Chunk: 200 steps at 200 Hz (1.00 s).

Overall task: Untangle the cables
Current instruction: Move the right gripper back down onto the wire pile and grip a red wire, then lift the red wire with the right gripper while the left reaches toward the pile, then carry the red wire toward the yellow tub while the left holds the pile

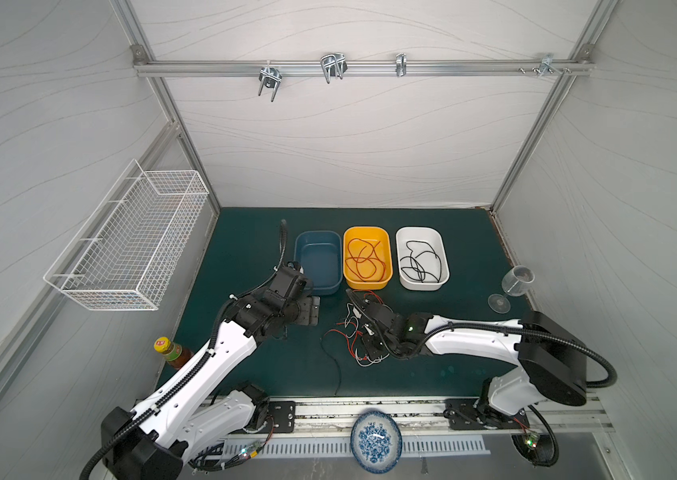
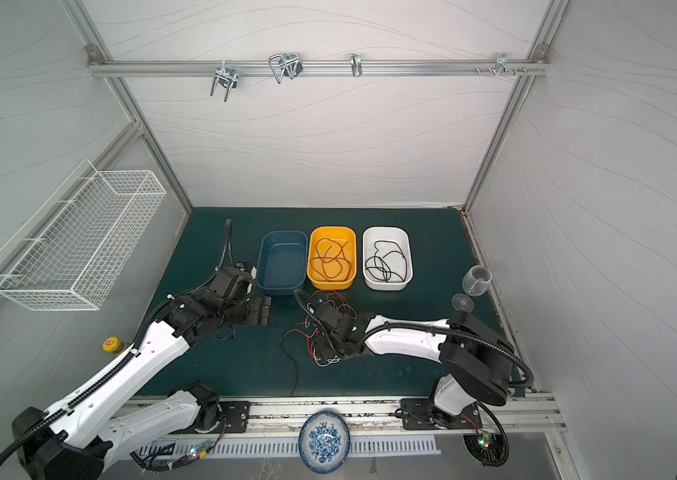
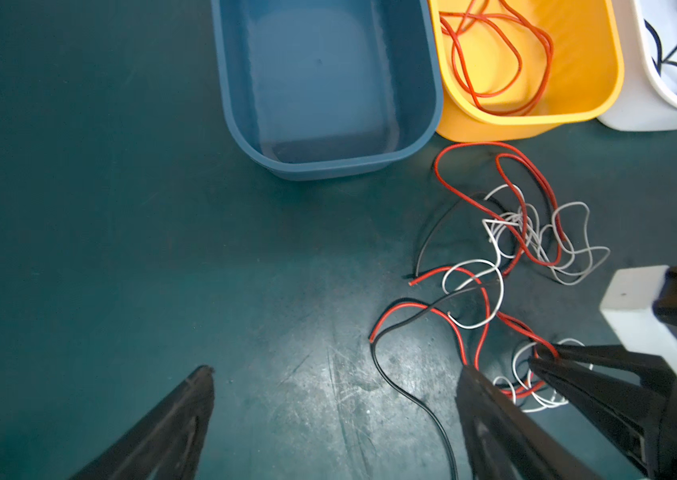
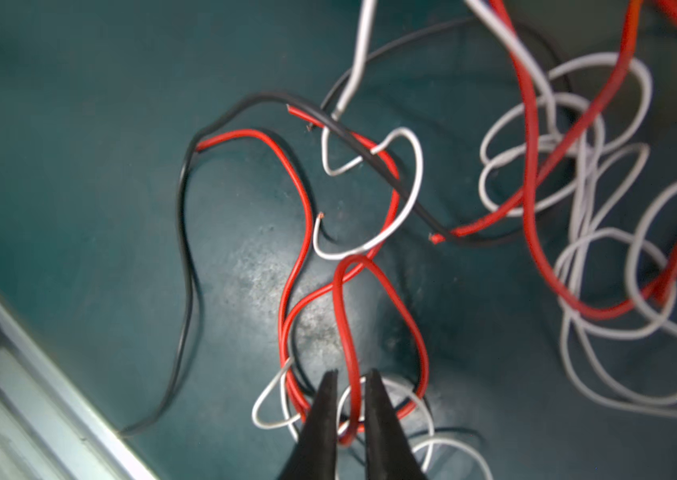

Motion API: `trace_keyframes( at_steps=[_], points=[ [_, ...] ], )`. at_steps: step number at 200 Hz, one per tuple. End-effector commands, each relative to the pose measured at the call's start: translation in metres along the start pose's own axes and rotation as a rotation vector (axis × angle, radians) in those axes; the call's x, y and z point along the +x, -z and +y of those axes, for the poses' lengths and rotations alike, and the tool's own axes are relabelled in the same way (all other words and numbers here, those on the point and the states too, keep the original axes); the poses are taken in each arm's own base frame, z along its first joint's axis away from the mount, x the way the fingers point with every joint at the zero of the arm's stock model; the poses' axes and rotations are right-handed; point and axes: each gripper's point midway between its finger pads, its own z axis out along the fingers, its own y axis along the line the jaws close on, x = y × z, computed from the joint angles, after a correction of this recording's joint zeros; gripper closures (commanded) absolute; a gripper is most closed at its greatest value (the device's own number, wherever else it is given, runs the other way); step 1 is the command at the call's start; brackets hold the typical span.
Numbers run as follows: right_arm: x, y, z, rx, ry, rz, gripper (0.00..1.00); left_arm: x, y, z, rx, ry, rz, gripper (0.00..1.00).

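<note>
Dark green mat [image 1: 245,365] bears a blue bin [image 1: 324,289], yellow bin [image 1: 365,284] and white bin [image 1: 422,286] side by side at back, tangled cables [image 3: 513,220] before them, wine glass [image 1: 515,282] tipped over at right.

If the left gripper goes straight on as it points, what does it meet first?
The left gripper would likely meet bare mat, short of the blue bin; the cables lie beside its path. Depth is unclear.

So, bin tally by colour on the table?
blue bin: 1
yellow bin: 1
white bin: 1
Total: 3
</note>
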Motion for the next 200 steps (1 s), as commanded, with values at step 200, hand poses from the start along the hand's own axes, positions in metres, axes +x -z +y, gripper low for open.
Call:
trace_keyframes(
  at_steps=[200],
  points=[
    [-0.106,0.223,0.003,-0.043,0.132,-0.467,1.0,0.026,-0.053,-0.116,0.412,0.173,0.282,0.11]
  ],
)
